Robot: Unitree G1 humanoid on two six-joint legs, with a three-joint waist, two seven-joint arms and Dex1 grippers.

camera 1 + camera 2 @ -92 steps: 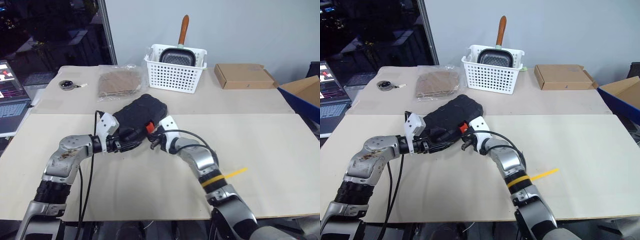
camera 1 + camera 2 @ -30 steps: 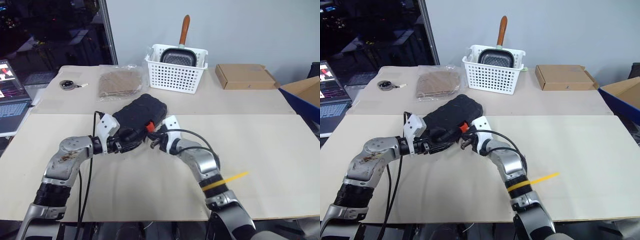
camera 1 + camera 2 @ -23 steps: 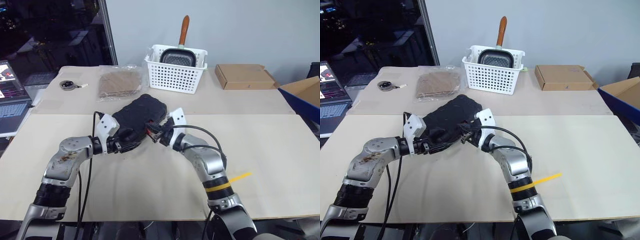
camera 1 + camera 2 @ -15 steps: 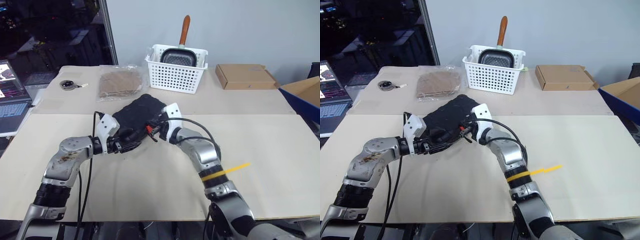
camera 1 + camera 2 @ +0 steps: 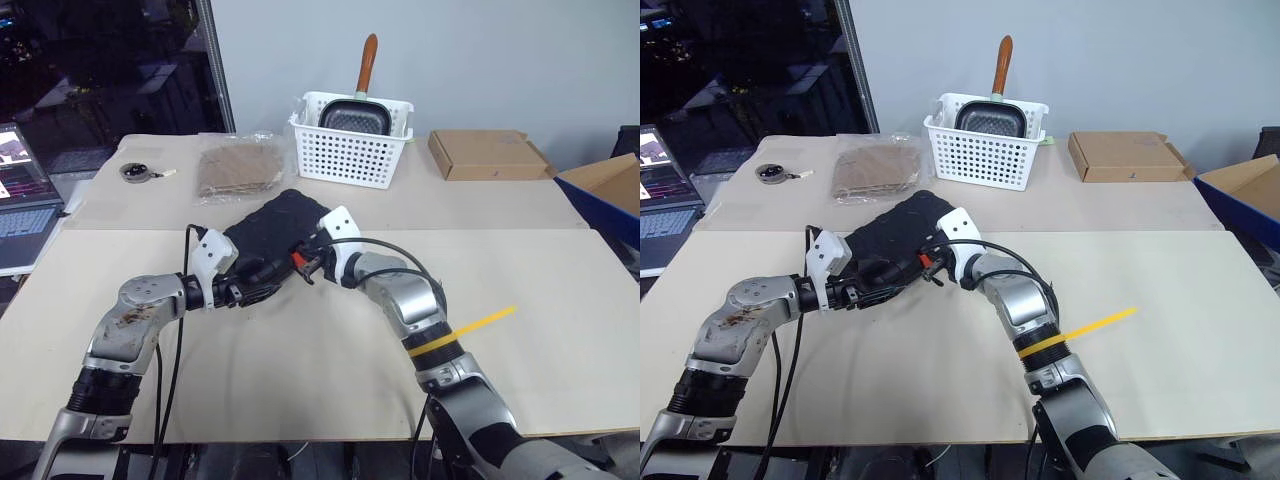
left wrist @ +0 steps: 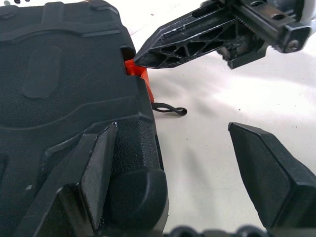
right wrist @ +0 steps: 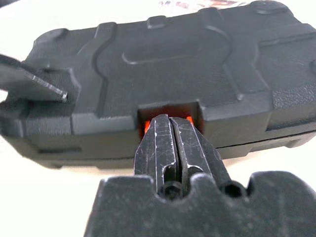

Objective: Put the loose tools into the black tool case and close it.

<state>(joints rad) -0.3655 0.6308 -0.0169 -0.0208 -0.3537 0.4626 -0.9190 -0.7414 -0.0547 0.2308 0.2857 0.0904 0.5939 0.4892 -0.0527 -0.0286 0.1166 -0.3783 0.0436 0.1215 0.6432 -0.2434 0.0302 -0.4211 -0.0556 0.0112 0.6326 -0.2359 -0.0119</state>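
The black tool case (image 5: 277, 235) lies closed on the pale table (image 5: 560, 300), its lid down and its textured shell facing up, in front of the white perforated basket (image 5: 350, 150) and nearer the robot than that basket. Its red-orange latch (image 6: 137, 72) sits in a notch on the case's long edge that faces the robot. The right gripper (image 7: 170, 129) is clenched, its two black fingers pressed flat together, and their tips are set against the latch in the notch. The left gripper (image 5: 262, 291) is at the case's near corner, to the left of the latch, with its fingers spread wide: one finger (image 6: 98, 163) lies on top of the lid at that corner, the other (image 6: 269, 173) hangs over bare table beside the case. A frying pan with a wooden handle (image 5: 366, 60) stands in the basket.
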